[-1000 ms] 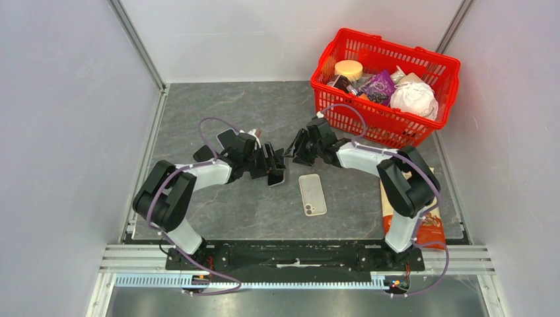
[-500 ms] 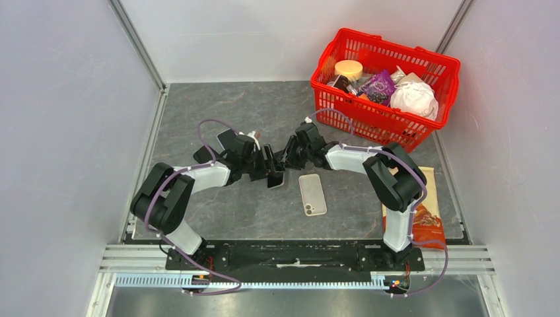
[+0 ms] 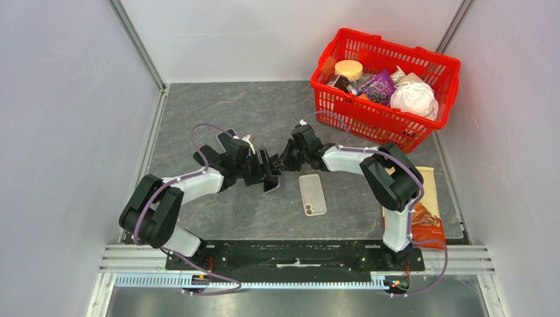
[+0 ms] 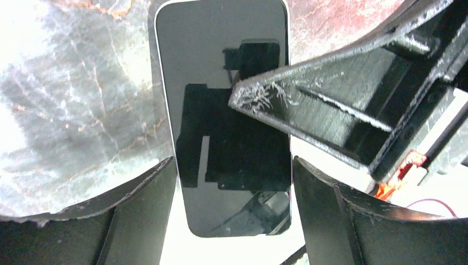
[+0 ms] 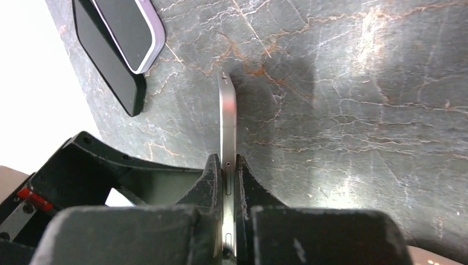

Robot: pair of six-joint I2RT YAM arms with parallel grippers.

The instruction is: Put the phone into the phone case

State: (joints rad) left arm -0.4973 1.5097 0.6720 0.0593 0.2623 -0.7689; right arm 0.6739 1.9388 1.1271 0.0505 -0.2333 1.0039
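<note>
The phone (image 4: 221,61), dark-screened with a silver edge, is held between both grippers at mid-table, and a corner of it (image 3: 270,186) shows in the top view. My left gripper (image 4: 233,165) spans its width, a fingertip against each long edge. My right gripper (image 5: 228,161) is shut on the phone's thin edge (image 5: 226,110), and one of its fingers (image 4: 309,105) crosses the screen. The phone's far end points down toward the tabletop. The pale phone case (image 3: 312,194) lies flat just right of the grippers, camera cut-out toward me. In the top view the left gripper (image 3: 267,172) and right gripper (image 3: 282,165) meet tip to tip.
A red basket (image 3: 370,123) full of groceries stands at the back right. An orange snack bag (image 3: 429,221) lies by the right arm's base. A second phone with a purple rim (image 5: 129,30) and a black slab (image 5: 105,63) lie behind the left arm.
My right gripper has closed onto the phone's edge. Both grippers and the phone have shifted slightly left and toward me. The left arm's elbow has swung further left.
</note>
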